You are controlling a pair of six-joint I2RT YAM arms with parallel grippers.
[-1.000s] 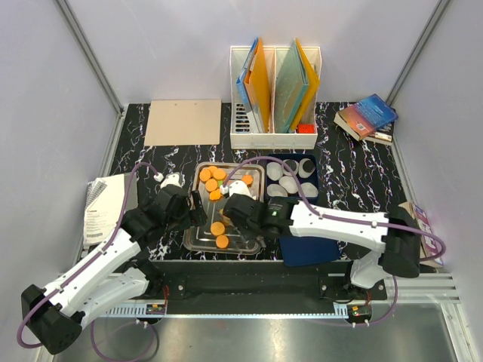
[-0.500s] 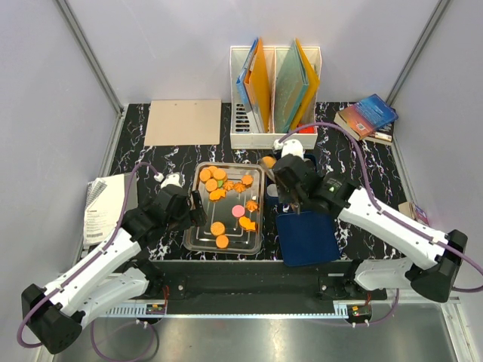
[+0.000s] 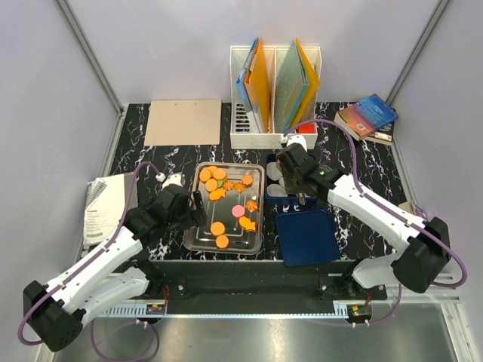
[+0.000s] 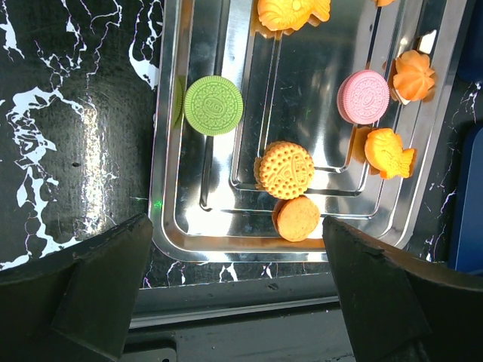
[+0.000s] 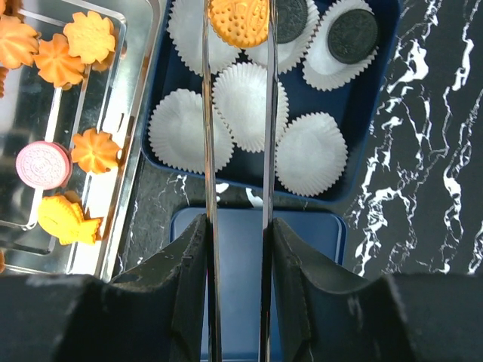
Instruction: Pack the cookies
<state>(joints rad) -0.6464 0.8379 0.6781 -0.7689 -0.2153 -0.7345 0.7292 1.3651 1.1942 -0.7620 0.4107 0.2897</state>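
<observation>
Right jaws: clamped on orange cookie over paper cups, likely to drop it in | Left jaws: wide apart over tray, free to pick.

A steel tray lies below and ahead of the jaws of the left gripper. Under the jaws of the right gripper sits a blue box of white paper cups. A blue lid lies back toward their base. Well beyond both stand a file rack, books and a cardboard sheet.
</observation>
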